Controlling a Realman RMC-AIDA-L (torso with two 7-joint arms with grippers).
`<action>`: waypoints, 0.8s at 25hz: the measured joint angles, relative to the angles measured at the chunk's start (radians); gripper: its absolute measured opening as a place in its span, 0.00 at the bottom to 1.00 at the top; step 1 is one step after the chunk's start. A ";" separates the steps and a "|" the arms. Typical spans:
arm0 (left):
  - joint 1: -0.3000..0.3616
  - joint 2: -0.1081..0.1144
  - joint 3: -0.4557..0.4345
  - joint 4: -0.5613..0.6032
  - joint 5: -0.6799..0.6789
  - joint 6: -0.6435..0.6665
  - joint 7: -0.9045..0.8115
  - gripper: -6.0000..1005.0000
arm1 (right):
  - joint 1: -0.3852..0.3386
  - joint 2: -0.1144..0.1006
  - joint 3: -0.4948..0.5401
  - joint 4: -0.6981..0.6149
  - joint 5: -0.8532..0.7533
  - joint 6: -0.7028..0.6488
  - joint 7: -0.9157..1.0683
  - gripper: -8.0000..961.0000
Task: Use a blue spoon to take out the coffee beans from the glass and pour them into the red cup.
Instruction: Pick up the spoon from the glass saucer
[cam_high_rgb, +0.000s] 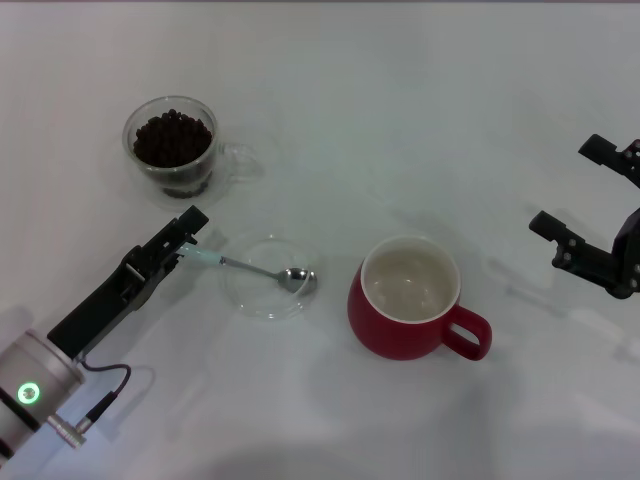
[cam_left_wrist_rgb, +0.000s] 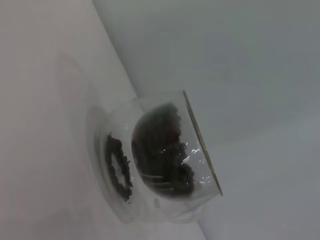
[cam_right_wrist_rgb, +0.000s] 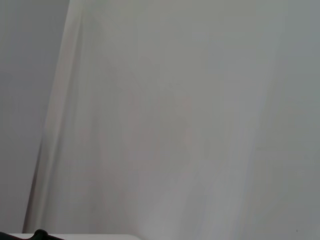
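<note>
Head view: the task looks barely begun. The glass (cam_high_rgb: 172, 146), upper left of the frame, is heaped with coffee beans (cam_high_rgb: 173, 138), while the red cup (cam_high_rgb: 410, 311), right of centre, shows a bare cream inside, so no beans have crossed over. The blue spoon (cam_high_rgb: 255, 267) lies with its bowl in a shallow clear dish (cam_high_rgb: 268, 277) between the two, its pale handle reaching left into the left end effector (cam_high_rgb: 189, 243). That end effector comes in low from the lower left corner, its arm slanting up toward centre, fingertips still wide apart and closing around the handle end; the spoon appears not yet lifted. Scooping, carrying and pouring all remain. The right end effector (cam_high_rgb: 590, 206) hangs at the right edge, spread wide and well apart from everything.

Left wrist view: only the glass (cam_left_wrist_rgb: 155, 160) shows, mid-frame and tilted by the camera's angle, beans (cam_left_wrist_rgb: 160, 150) dark inside. No fingers are visible.

Right wrist view: blank pale worktop (cam_right_wrist_rgb: 175, 125); no task thing appears.
</note>
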 joint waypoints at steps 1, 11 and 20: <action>0.002 0.000 0.000 0.000 -0.001 0.000 -0.001 0.74 | 0.001 0.000 0.000 0.000 0.000 0.001 0.000 0.91; 0.014 -0.001 -0.009 0.001 -0.009 -0.038 -0.004 0.44 | 0.004 0.000 0.000 0.000 0.008 0.005 0.000 0.91; 0.005 -0.002 -0.009 0.002 -0.009 -0.052 -0.011 0.13 | 0.004 0.000 0.000 0.000 0.009 0.005 0.000 0.91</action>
